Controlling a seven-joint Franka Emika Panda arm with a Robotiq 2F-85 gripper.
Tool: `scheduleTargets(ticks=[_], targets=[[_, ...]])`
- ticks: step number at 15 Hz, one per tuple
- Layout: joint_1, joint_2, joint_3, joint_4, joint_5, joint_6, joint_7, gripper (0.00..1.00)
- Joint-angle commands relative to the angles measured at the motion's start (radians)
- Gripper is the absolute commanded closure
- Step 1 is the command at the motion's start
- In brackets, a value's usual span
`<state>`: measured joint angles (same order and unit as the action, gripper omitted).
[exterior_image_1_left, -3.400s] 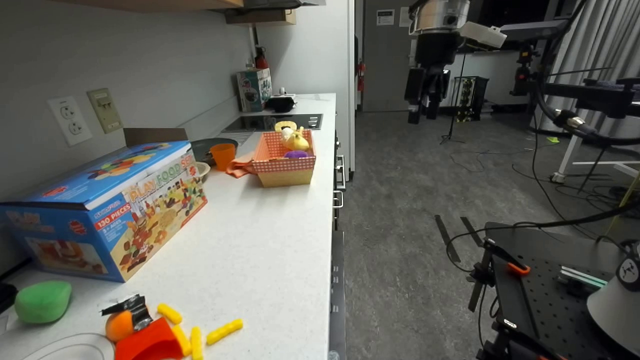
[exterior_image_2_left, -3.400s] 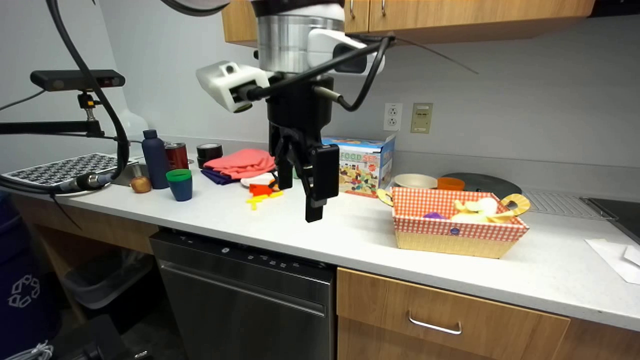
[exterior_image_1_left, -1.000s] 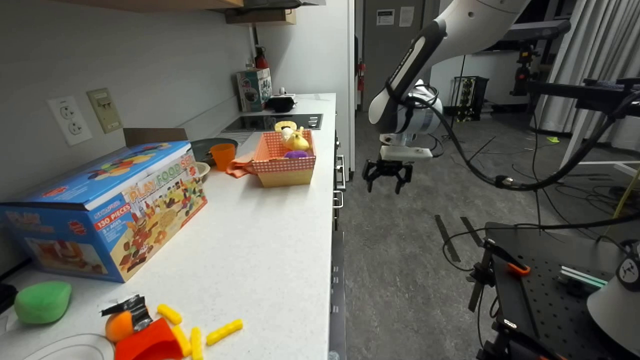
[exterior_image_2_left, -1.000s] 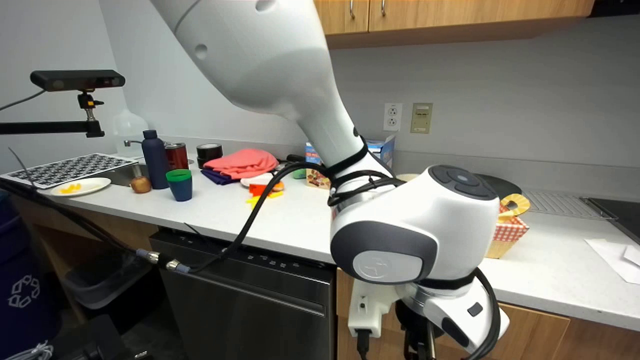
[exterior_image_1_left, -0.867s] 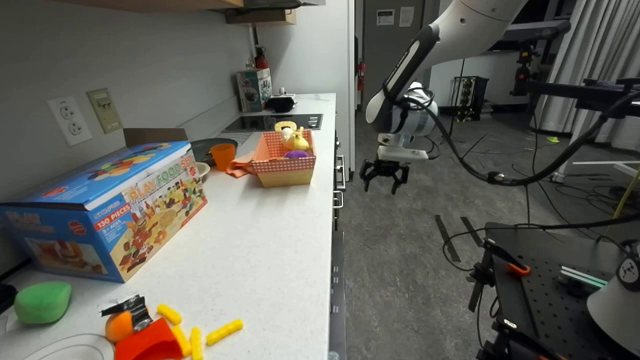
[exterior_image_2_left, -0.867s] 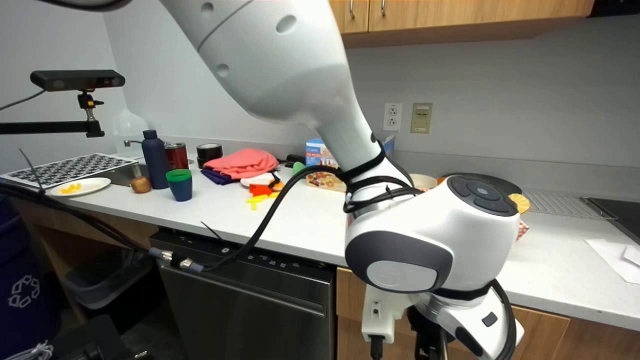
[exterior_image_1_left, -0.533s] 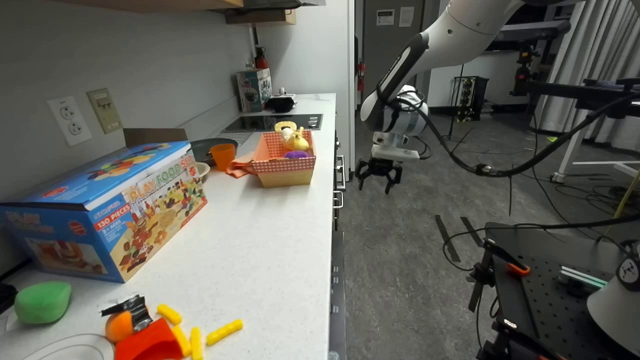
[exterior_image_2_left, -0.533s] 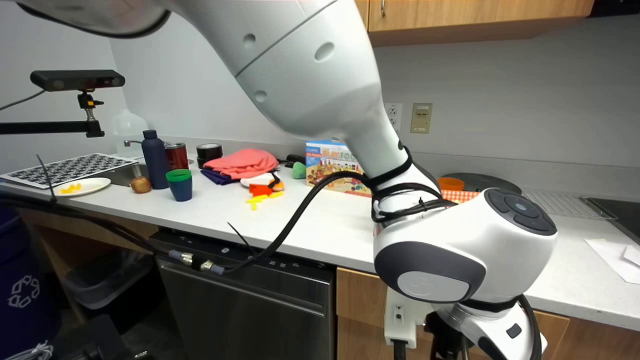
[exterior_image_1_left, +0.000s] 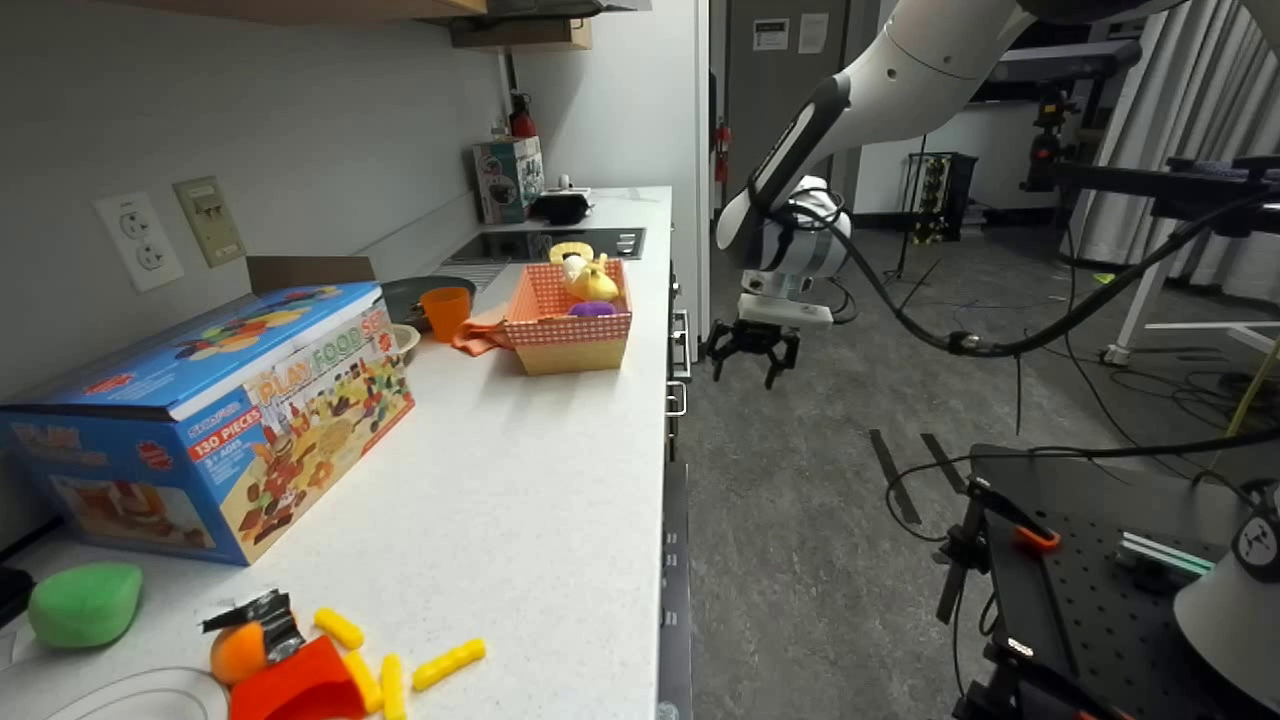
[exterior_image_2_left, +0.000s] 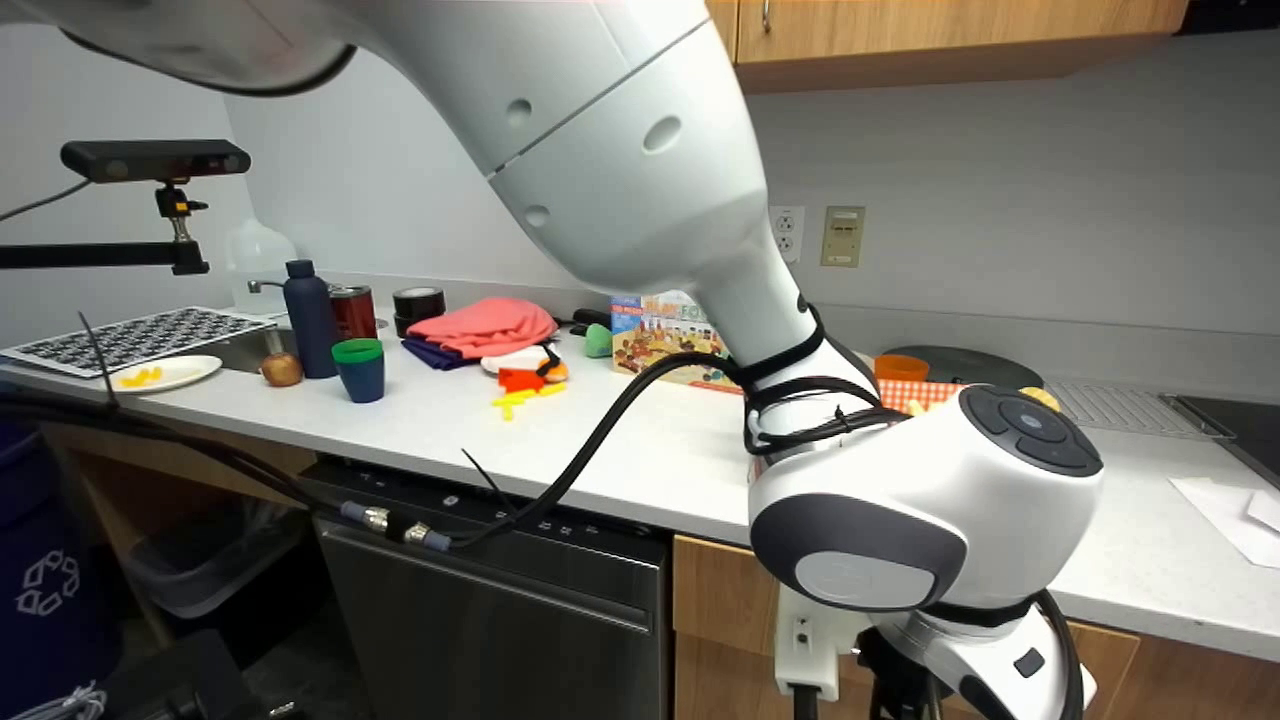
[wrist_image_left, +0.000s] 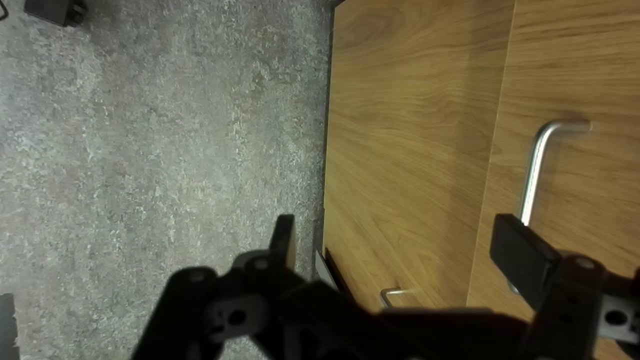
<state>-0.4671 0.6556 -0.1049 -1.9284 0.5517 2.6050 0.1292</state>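
My black gripper (exterior_image_1_left: 743, 378) is open and empty beside the counter, below the countertop's level, in front of the cabinet fronts. In the wrist view the open jaws (wrist_image_left: 394, 235) face a wooden drawer front (wrist_image_left: 590, 65) and the wooden cabinet front below it (wrist_image_left: 410, 125). A silver bar handle (wrist_image_left: 536, 165) on the drawer front passes behind the fingertip on the image's right; I cannot tell if they touch. A smaller silver handle (wrist_image_left: 391, 296) shows farther off between the fingers. In an exterior view the gripper's body (exterior_image_2_left: 900, 670) is cut off by the frame's bottom and its fingers are hidden.
On the white counter (exterior_image_1_left: 520, 500) stand a checked basket (exterior_image_1_left: 570, 357) with toy food, an orange cup (exterior_image_1_left: 446, 312), a play food box (exterior_image_1_left: 300, 430) and yellow sticks (exterior_image_1_left: 449, 663). A dishwasher (exterior_image_2_left: 490, 610) is below. A black cart (exterior_image_1_left: 1110, 560) stands opposite. Cables hang from the arm.
The gripper has come down from above counter height and turned, and its fingers now show spread apart. Over the last second it has shifted slightly toward the cabinet fronts.
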Motion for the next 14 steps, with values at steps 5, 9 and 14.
scheduleTargets(ticks=[5,9,14], targets=[[-0.072,0.131,0.105,0.155,0.129,0.086,-0.105,0.00],[-0.079,0.183,0.116,0.226,0.150,0.080,-0.123,0.00],[-0.080,0.246,0.120,0.293,0.141,0.062,-0.110,0.00]])
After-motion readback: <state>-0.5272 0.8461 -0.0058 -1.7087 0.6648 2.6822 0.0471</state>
